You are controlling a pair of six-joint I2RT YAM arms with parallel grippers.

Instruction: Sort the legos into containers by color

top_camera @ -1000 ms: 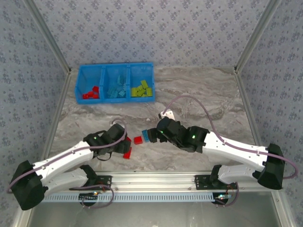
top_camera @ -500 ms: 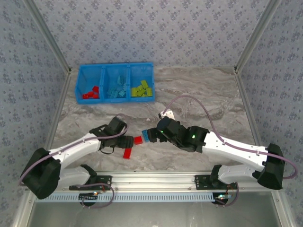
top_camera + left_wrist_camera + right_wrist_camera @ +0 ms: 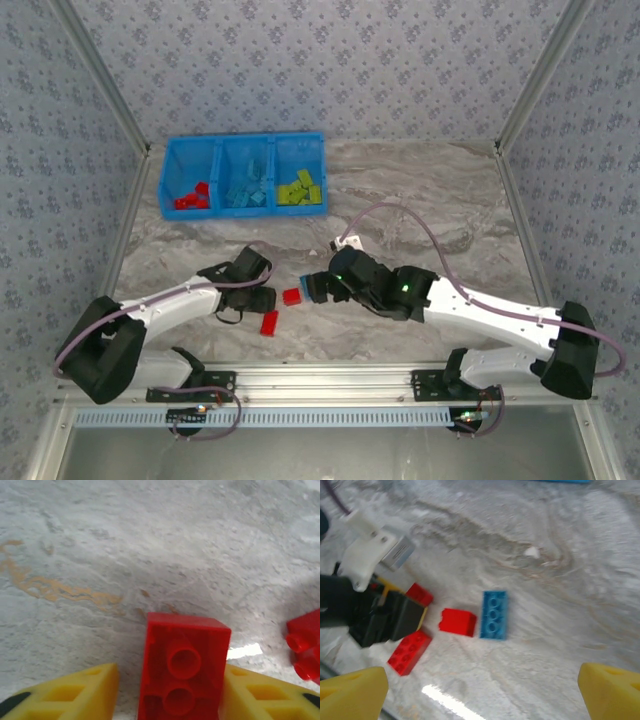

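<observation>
In the left wrist view a red lego [image 3: 183, 670] lies on the table between my left gripper's yellow fingers [image 3: 75, 692]. The right finger touches it and a strip of table shows at the left finger. From above, my left gripper [image 3: 266, 299] is low on the table, beside two more red legos [image 3: 292, 296] [image 3: 269, 322]. A light blue lego [image 3: 494, 614] lies beside the nearer red one [image 3: 457, 621]. My right gripper [image 3: 482, 695] hovers wide open over them, holding nothing. The containers [image 3: 240, 212] stand at the back left.
The left bin holds red bricks [image 3: 190, 198], the middle light blue [image 3: 248, 190], the right yellow-green [image 3: 300, 188]. Patterned walls close in the marble table. A metal rail [image 3: 320, 385] runs along the near edge.
My left arm has swung its elbow inward and lowered. Its gripper has settled by the red legos and its jaws have narrowed round one. The right arm has barely moved.
</observation>
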